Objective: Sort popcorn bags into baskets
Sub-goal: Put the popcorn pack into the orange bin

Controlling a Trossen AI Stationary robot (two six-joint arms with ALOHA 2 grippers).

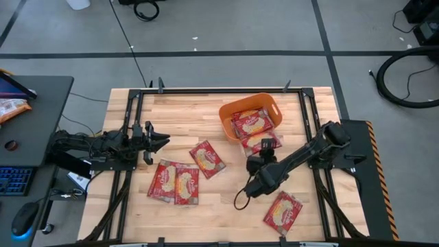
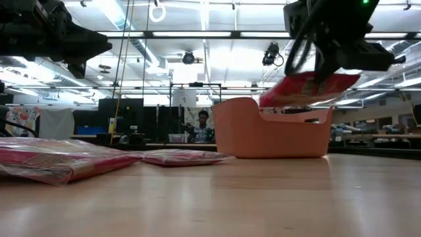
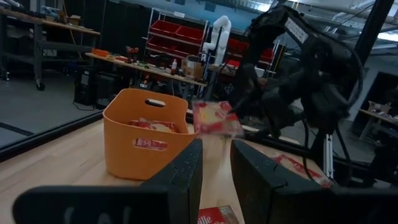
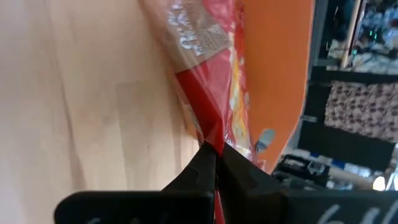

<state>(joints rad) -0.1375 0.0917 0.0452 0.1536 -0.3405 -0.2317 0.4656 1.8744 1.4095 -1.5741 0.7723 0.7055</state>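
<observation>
The orange tub (image 1: 233, 110) stands near the table's far edge, just right of the middle, with red popcorn bags (image 1: 252, 122) lying inside it. My right gripper (image 1: 265, 149) hovers at the tub's near rim, shut on one more red bag (image 2: 306, 87). Other bags lie flat on the wood: one mid-table (image 1: 207, 158), two overlapping to its left (image 1: 175, 182), one by the near right edge (image 1: 283, 212). My left gripper (image 1: 162, 142) waits open at the table's left side, above the wood and pointing toward the tub. My right gripper pinches the red bag between its two fingers at an edge (image 4: 208, 124), coming at it from above. The bag is lifted clear and tilted, held over the tub's near rim (image 2: 316, 113). The fingers hide how far back it reaches.
Black frame rails (image 1: 312, 123) run along the table's left and right sides. There is bare wood between the mid-table bag and the tub, and along the near edge. A desk with a keyboard (image 1: 14, 180) stands left of the table. A person (image 2: 202, 125) sits far behind.
</observation>
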